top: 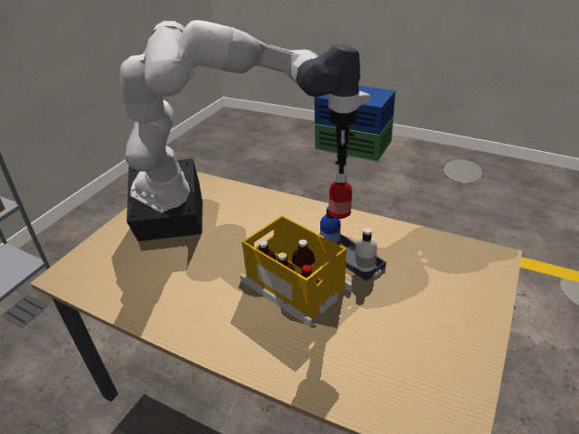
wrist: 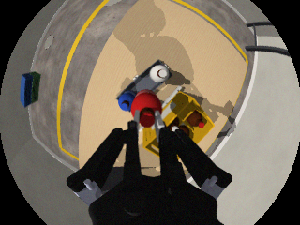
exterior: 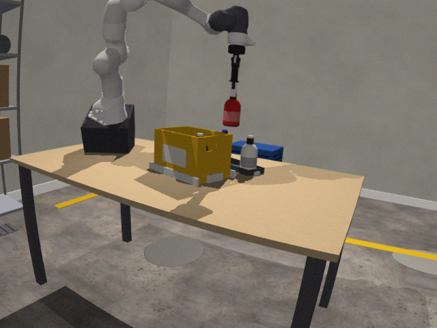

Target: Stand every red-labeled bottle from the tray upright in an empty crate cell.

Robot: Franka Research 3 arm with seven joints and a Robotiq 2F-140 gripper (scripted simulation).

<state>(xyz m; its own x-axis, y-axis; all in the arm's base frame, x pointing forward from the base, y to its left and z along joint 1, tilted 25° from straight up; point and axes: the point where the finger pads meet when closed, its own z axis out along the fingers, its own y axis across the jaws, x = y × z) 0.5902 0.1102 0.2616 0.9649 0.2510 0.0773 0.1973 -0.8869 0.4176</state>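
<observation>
My gripper [top: 340, 178] is shut on the neck of a red-labeled bottle [top: 339, 199] and holds it upright in the air, above the tray and just beyond the crate's far side. It also shows in the exterior view [exterior: 231, 112] and the wrist view [wrist: 146, 105]. The yellow crate [top: 295, 266] stands on the table and holds four bottles, with dark bodies and white, tan and red caps. On the tray stand a blue-labeled bottle [top: 329, 226] and a white-labeled bottle [top: 365, 250], both upright.
The crate rests on a grey base [top: 280, 297]. The arm's black pedestal [top: 163, 205] stands at the table's back left corner. Stacked blue and green crates [top: 355, 123] sit on the floor behind the table. A shelf [top: 14, 242] stands at the left.
</observation>
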